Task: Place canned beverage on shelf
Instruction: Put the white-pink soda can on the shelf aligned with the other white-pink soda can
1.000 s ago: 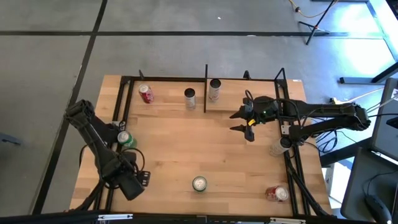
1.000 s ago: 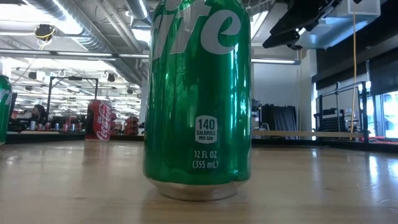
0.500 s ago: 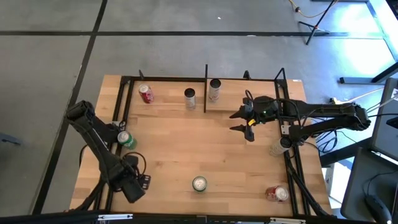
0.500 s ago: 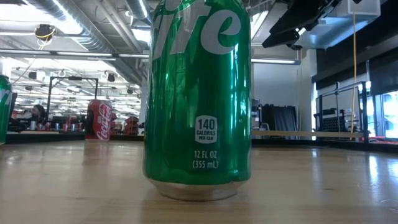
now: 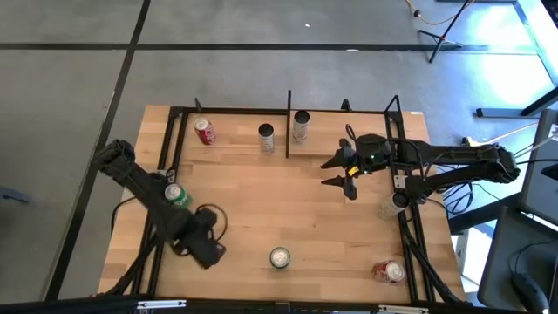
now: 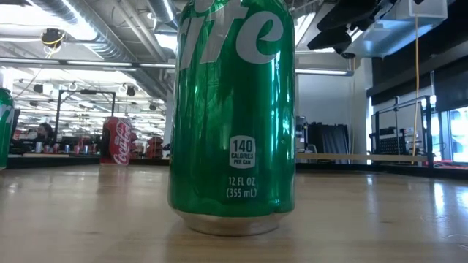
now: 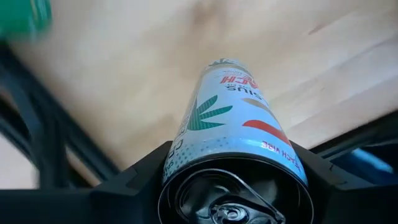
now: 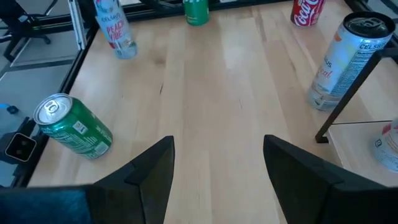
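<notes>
My left gripper [image 5: 206, 246] stands over the near left of the tabletop, shut on a white can with a palm-leaf print [image 7: 231, 109]. That can also shows in the right wrist view [image 8: 116, 30]; in the high view the gripper hides it. The shelf [image 5: 324, 133], a light board in black rods, stands at the far right and carries one white can [image 5: 301, 125]. It also shows in the low view [image 6: 365, 157]. My right gripper [image 5: 335, 172] hangs open and empty just near of the shelf. My left gripper holds the white can by its top end [image 7: 186, 163], pinched between the two fingers [image 7: 140, 171], one on each side of the wall just under the rim. The fingers point down along the can. The can hangs about upright below them, bottom toward the tabletop.
Standing cans: a green one [image 5: 279, 257] at the near middle, a green one [image 5: 177, 196] at the left, a red one [image 5: 205, 131] and a white one [image 5: 266, 135] at the far left, a red one [image 5: 390, 270] at the near right. Black frame rods [image 5: 170, 148] edge the table.
My left gripper has carried the white can toward the table's right edge and a little toward the far edge, having only just shut on it. My right arm has kept still.
</notes>
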Robot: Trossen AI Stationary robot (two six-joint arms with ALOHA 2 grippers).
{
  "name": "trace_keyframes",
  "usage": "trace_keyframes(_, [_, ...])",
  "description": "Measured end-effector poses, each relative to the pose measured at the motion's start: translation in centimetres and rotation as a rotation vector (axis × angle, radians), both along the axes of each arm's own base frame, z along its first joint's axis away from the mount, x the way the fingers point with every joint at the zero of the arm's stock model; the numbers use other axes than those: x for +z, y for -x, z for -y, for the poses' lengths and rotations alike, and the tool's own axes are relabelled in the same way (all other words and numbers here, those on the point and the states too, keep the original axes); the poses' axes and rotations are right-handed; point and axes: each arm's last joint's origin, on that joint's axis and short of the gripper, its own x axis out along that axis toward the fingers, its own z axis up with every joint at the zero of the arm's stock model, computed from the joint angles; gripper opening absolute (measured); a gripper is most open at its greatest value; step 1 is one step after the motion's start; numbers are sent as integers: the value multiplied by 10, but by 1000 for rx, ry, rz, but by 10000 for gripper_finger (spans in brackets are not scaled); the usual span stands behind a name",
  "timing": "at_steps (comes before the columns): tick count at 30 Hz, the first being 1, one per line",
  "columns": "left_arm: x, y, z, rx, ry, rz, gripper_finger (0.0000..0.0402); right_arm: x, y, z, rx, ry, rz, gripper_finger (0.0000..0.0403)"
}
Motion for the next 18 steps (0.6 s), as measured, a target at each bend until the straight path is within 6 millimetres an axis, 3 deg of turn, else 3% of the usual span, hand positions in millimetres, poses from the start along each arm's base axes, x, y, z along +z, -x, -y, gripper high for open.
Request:
trace_keyframes(10, [49, -61, -105, -433, -157, 210, 222, 0, 0, 4, -176, -12, -9, 232])
trace_keyframes(14, [53, -83, -140, -652, -254, 192, 222, 0, 0, 4, -186, -24, -11, 232])
trace_keyframes(18, [47, -113, -159, -875, -292, 165, 222, -3, 2, 4, -232, -80, -45, 232])
